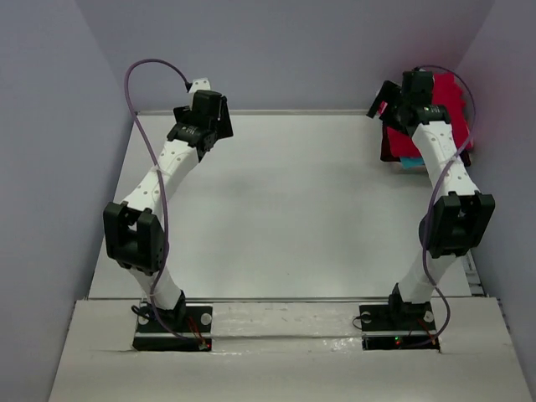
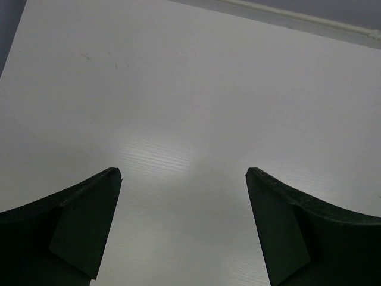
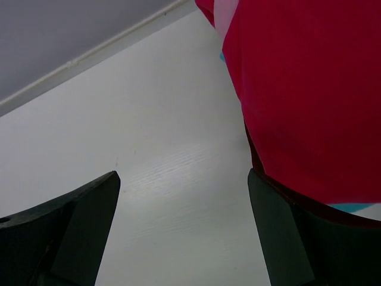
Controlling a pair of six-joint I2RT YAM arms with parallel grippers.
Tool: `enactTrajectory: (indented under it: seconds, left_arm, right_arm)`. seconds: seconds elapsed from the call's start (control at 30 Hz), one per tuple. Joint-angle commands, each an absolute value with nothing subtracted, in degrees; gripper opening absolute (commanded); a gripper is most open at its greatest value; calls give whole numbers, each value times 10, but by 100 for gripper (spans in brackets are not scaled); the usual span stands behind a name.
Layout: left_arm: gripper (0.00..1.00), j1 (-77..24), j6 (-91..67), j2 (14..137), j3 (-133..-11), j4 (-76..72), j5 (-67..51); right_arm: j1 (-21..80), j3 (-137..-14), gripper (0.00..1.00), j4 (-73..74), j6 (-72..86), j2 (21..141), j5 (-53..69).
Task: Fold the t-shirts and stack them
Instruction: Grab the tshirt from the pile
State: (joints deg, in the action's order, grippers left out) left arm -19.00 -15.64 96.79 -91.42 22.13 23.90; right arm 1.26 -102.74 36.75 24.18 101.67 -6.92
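Note:
The t-shirts lie in a pile at the table's far right corner, with a crimson-red t-shirt on top. Under it show a pink strip, a dark maroon edge and a bit of teal. My right gripper hangs open at the pile's left edge. Only bare table lies between its fingers, and the right finger stands close beside the maroon edge. My left gripper is open over bare table at the far left, holding nothing.
The white table ends at a raised back rim by the grey wall. Grey side walls close in on both sides. Both arm bases sit at the near edge.

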Motion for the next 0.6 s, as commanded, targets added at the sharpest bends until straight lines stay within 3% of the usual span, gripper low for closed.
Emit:
enactTrajectory:
  seconds: [0.0,0.27,0.57]
  left_arm:
    - [99,-190,-160,980,-935,193,203]
    - [99,-190,-166,986,-903,119,107]
    - [99,-190,-175,1019,-899,92,12]
  right_arm:
    - [18,-1164,94,426,231,1086,-119]
    - [1,-1356,93,505,245,1175,-213]
    - [-27,-1284,91,540,273,1148,-306]
